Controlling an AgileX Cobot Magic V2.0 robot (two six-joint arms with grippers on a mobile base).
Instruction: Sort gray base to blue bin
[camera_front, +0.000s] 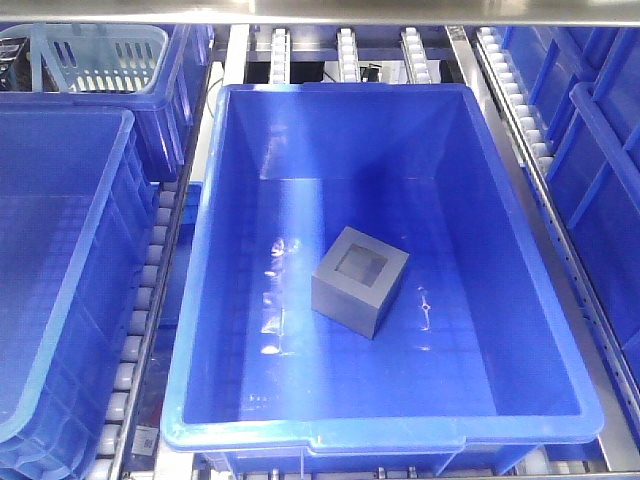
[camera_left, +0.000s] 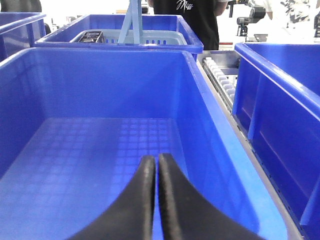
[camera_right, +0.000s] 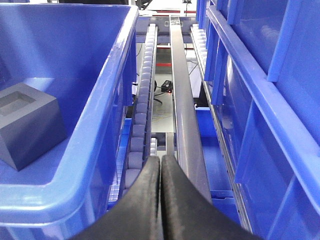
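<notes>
The gray base (camera_front: 360, 282) lies on the floor of the large blue bin (camera_front: 300, 130), near the middle, with its square recess facing up. The right wrist view shows the gray base (camera_right: 27, 125) at the far left, inside the blue bin's wall (camera_right: 100, 125). My right gripper (camera_right: 161, 159) is shut and holds nothing; it hangs outside that bin, over the roller rail. My left gripper (camera_left: 157, 159) is also shut with nothing in it, above the grid floor of a neighbouring blue tote (camera_left: 100, 150). Neither gripper shows in the front view.
A second blue tote (camera_front: 60, 300) stands left of the bin. Behind it a pale slotted basket (camera_front: 95, 55) sits in another tote. Roller rails (camera_front: 150, 300) run between the bins. More blue totes (camera_front: 600, 200) line the right side. A person in black (camera_left: 185, 20) stands at the back.
</notes>
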